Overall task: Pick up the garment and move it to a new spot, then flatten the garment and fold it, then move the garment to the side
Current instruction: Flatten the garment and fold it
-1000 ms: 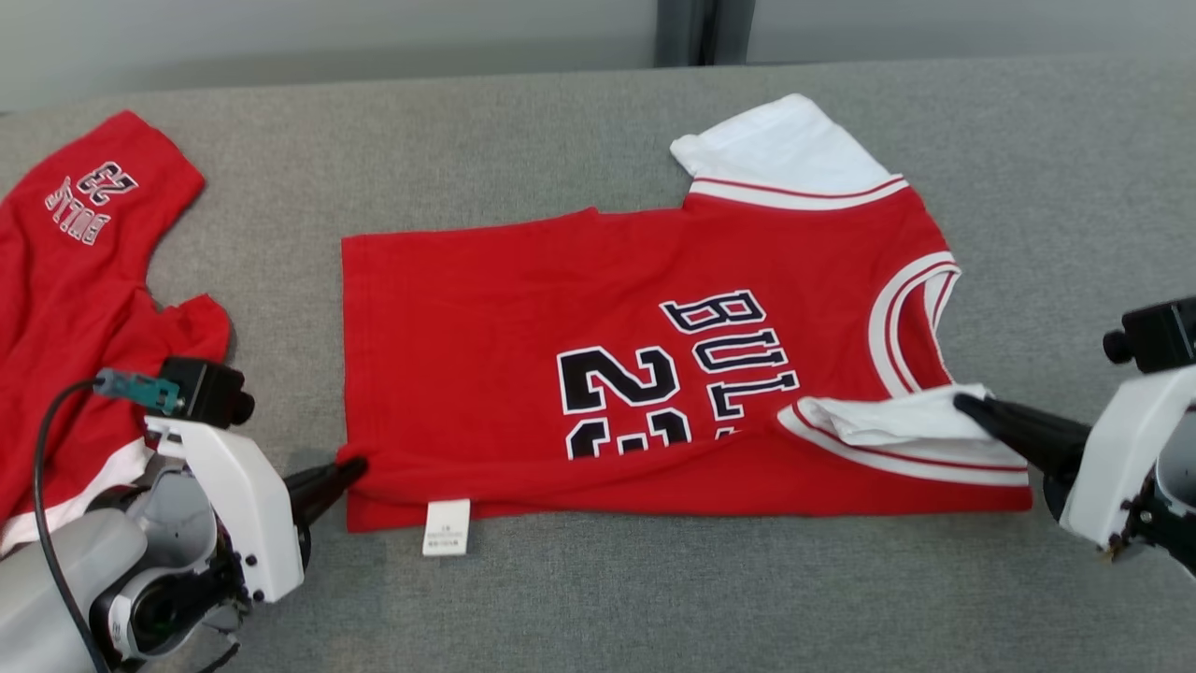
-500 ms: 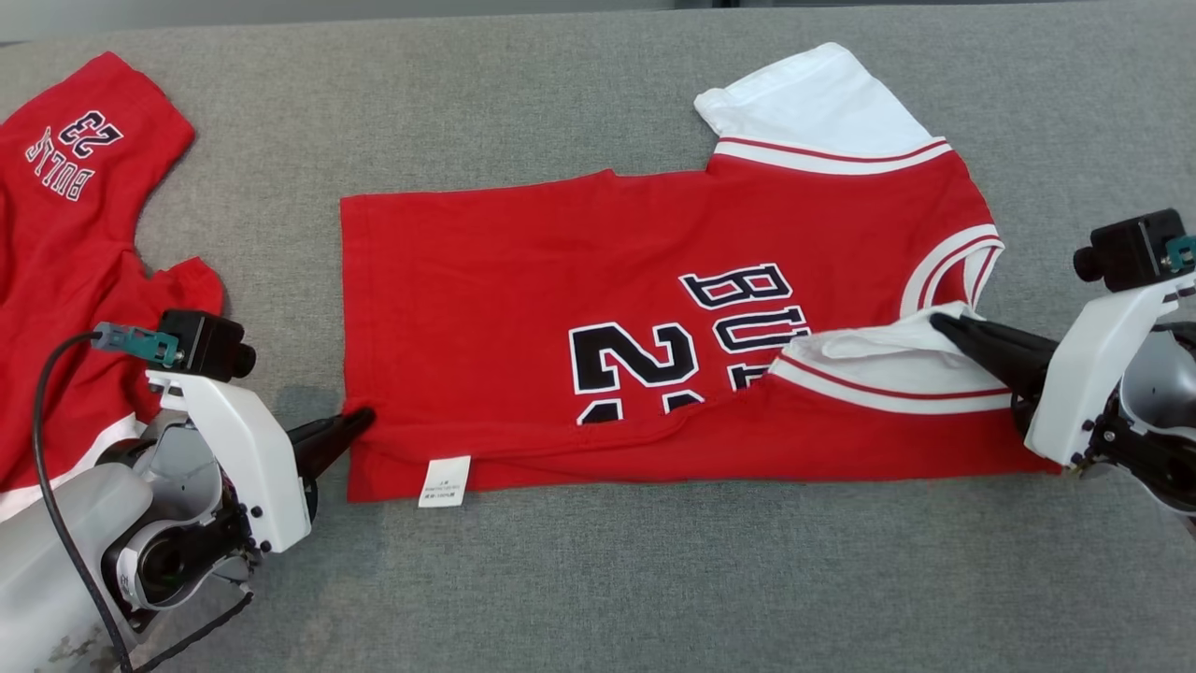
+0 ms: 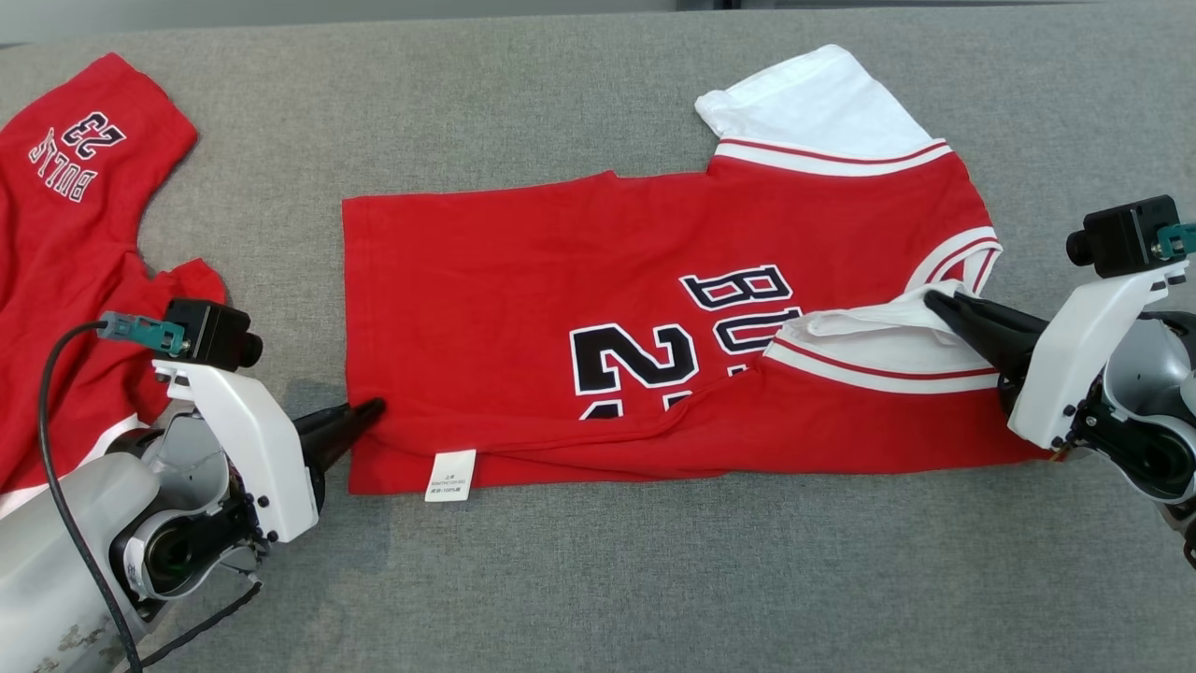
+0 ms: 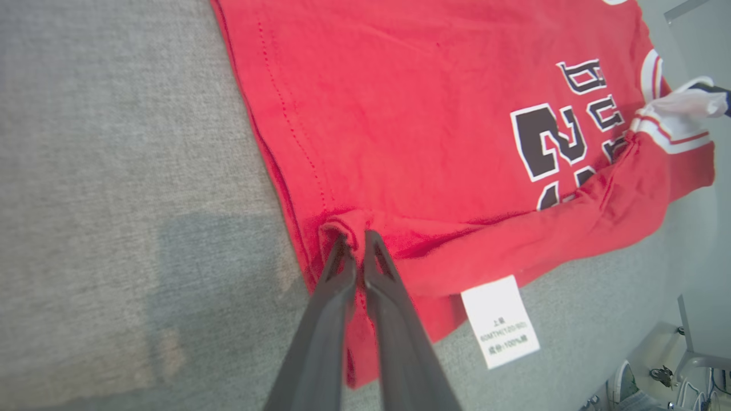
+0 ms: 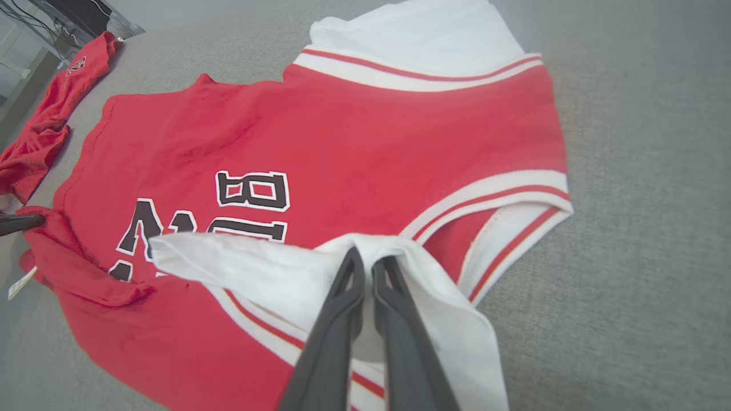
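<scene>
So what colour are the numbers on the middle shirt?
Black with white edges; the numbers show best in the head view.

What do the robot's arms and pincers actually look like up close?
The left gripper and right gripper are each a pair of long, tapering dark fingers with triangular cut-outs near the tips. Behind each sits a white angled bracket carrying a small black camera with a teal plug; a black cable loops from the left one. The left forearm is pale grey.

A second red shirt [image 3: 65, 234] printed with "BULLS 23" is lying crumpled at the grey fabric surface's [image 3: 654, 579] left end.
</scene>
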You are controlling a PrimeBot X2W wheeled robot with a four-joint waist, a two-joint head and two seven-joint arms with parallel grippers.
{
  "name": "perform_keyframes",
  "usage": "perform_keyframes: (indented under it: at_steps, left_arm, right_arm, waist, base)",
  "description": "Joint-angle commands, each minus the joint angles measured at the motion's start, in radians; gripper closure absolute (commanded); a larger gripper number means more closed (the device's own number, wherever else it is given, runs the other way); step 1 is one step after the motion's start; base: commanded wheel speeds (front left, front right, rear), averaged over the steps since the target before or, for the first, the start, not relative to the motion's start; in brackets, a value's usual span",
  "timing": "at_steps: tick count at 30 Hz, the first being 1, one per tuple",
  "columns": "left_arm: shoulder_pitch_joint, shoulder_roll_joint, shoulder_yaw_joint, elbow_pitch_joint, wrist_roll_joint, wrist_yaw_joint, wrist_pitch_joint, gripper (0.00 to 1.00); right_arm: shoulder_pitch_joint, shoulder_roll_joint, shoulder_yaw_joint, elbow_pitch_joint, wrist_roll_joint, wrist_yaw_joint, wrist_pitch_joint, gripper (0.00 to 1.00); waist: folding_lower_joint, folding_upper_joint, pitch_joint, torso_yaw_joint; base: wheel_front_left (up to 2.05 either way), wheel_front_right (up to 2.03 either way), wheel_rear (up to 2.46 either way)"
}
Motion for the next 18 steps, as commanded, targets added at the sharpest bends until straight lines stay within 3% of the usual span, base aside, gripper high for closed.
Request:
perform_keyframes:
  at_steps: [1, 2, 3, 4, 18]
  left_arm:
    - [0.006, 0.003, 0.004, 0.0, -0.007, -0.005, -0.001, 0.0]
    - [0.01, 0.003, 0.004, 0.0, -0.008, -0.005, -0.002, 0.0]
    - [0.013, 0.003, 0.005, -0.001, -0.01, -0.005, -0.004, 0.0]
    - [0.018, 0.004, 0.005, -0.001, -0.013, -0.005, -0.005, 0.0]
    - [0.088, 0.04, 0.012, -0.055, 0.009, 0.033, -0.092, 0.0]
  right_arm:
    - [0.016, 0.004, -0.016, 0.004, -0.016, 0.001, -0.01, 0.67]
    - [0.02, 0.008, -0.024, 0.006, -0.026, 0.001, -0.018, 0.53]
    - [0.022, 0.015, -0.031, 0.007, -0.032, 0.001, -0.023, 0.18]
    - [0.026, 0.02, -0.036, 0.005, -0.042, 0.001, -0.032, 0.0]
    - [0.146, 0.021, -0.129, 0.0, -0.107, 0.001, -0.119, 0.0]
  waist:
    - [0.0, 0.0, -0.009, -0.002]
    - [0.0, 0.0, -0.013, -0.002]
    - [0.0, 0.0, -0.018, -0.003]
    - [0.0, 0.0, -0.023, -0.003]
    - [0.0, 0.0, -0.116, -0.007]
  base:
    - [0.0, 0.0, 0.0]
    - [0.0, 0.0, 0.0]
    - [0.0, 0.0, 0.0]
    - [0.0, 0.0, 0.0]
    - [0.0, 0.0, 0.0]
